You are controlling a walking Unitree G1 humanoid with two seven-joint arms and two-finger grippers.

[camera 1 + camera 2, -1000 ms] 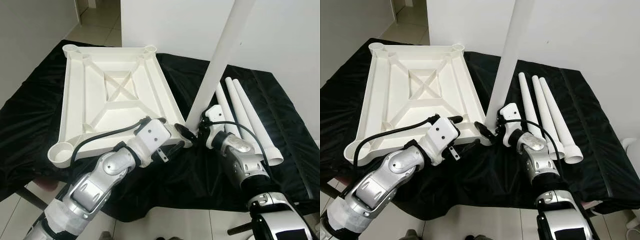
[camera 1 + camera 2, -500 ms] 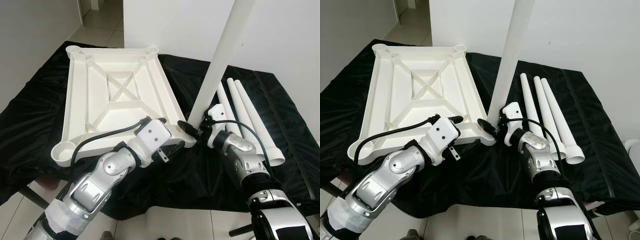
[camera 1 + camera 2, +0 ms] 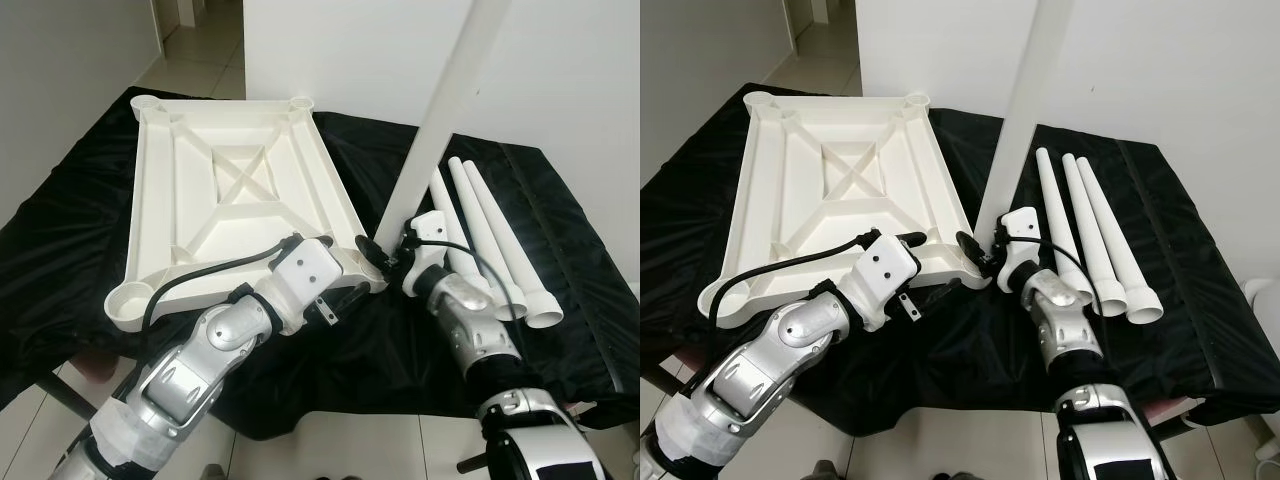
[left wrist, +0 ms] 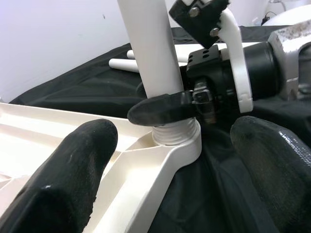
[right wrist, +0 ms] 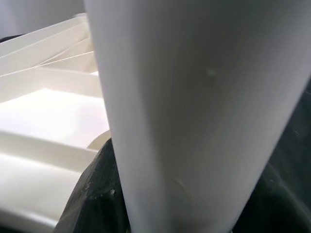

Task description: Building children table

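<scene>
You've got the white tabletop (image 3: pixel 225 205) lying upside down on the black cloth (image 3: pixel 560 230), ribs up, with a round socket at each corner. The right gripper (image 3: pixel 378 252) has its jaws clamped on the bottom end of a white leg (image 3: pixel 440 110), which stands nearly upright, leaning a bit to the right, in the near right corner socket (image 4: pixel 177 141). In the left wrist view you can see the leg's threaded end sitting in that socket, with one black finger (image 4: pixel 163 108) pressed across it just above the threads. Your left gripper (image 4: pixel 170 165) sits just beside the same corner on the near side, jaws open and holding nothing, one finger over the tabletop's rim and the other over the cloth. Three spare legs (image 3: pixel 490 240) lie side by side on the cloth to the right of the tabletop.
</scene>
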